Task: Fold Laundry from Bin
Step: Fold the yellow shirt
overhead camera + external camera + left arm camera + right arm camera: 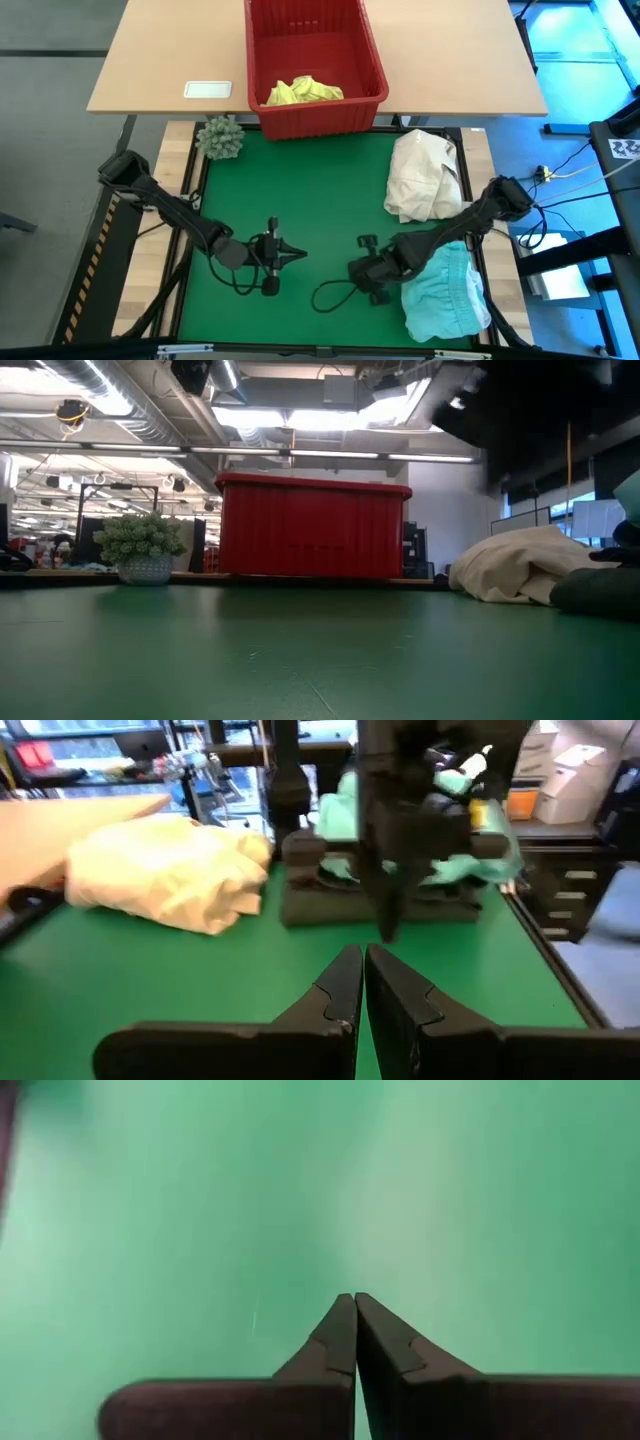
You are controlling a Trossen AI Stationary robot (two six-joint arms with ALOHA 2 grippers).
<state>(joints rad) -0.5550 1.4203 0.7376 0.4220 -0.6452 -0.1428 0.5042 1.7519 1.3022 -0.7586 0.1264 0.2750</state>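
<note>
High view: the red bin [316, 70] sits at the top centre of the frame, on the wooden tabletop [450, 60] just past the green mat [300, 200]. Only a yellow garment [303, 91] shows inside, at its lower edge. The left gripper [292, 251] and right gripper [357, 270] are raised above the mat at the bottom centre, tips facing each other, fingers pressed together and holding nothing. The bin is straight up-frame from both, about equally far, so neither arm is clearly nearer. A turquoise garment [445, 292] lies at the lower right under the right arm, with a cream bundle [425, 175] above it.

Low view: the bin [314, 526] stands centre, well beyond bare mat.

Left wrist view: shut fingers [345, 995] point across the mat at the other arm's gripper [400, 830].

Right wrist view: shut fingers [345, 1335] over bare green only.
</note>
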